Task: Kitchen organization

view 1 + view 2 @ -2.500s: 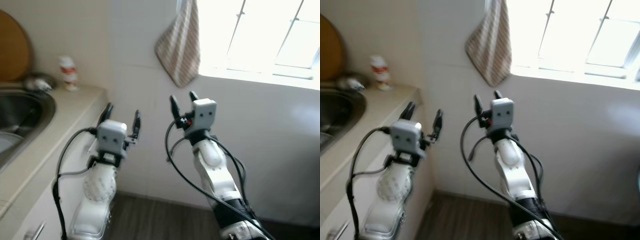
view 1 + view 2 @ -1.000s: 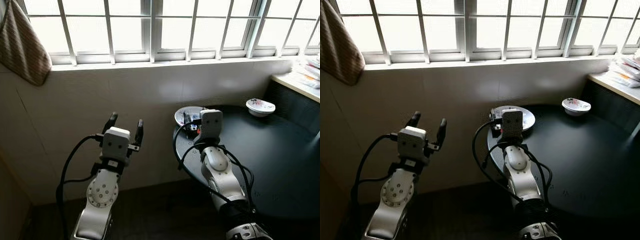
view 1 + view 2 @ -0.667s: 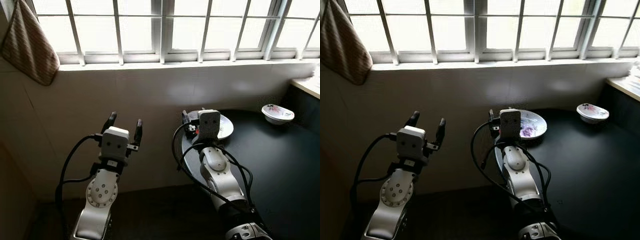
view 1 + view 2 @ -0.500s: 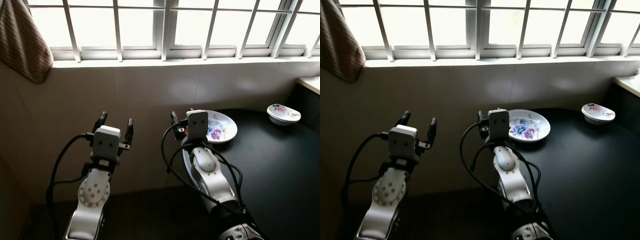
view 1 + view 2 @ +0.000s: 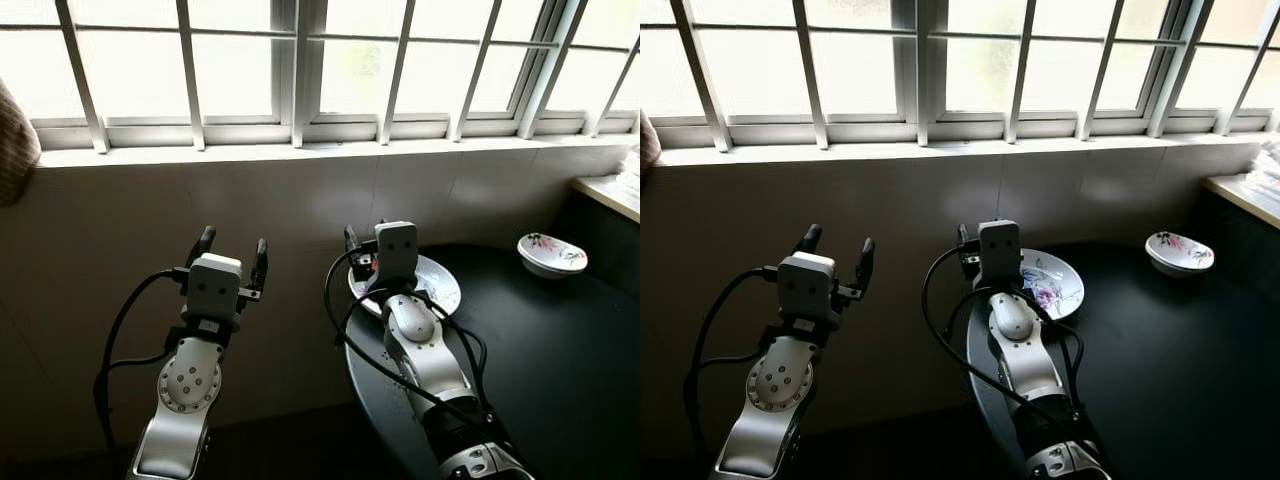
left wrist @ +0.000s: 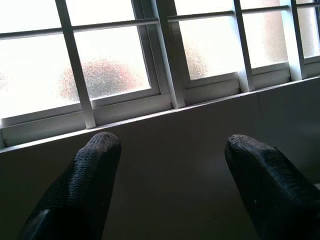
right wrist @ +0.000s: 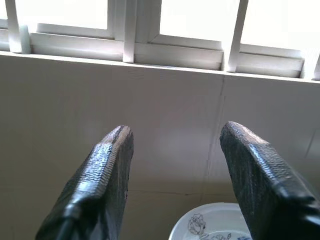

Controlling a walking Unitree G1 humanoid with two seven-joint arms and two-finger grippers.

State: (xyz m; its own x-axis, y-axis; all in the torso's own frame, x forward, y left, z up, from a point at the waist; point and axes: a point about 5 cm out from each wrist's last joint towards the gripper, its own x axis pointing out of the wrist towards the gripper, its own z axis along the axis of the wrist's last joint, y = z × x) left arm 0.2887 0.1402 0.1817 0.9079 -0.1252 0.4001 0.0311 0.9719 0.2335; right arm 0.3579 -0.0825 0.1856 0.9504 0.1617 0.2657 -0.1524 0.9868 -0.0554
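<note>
A hanging cloth (image 5: 12,145) shows at the far left edge, beneath a barred window (image 5: 300,70). The left gripper (image 5: 232,250) is raised before the tiled wall (image 5: 150,210), fingers spread and empty. The right gripper (image 7: 172,150) is also spread and empty, above the near rim of a white plate (image 5: 1055,283) with a purple floral pattern. The plate sits at the left edge of a round black table (image 5: 560,340); a small floral bowl (image 5: 552,254) rests farther right.
</note>
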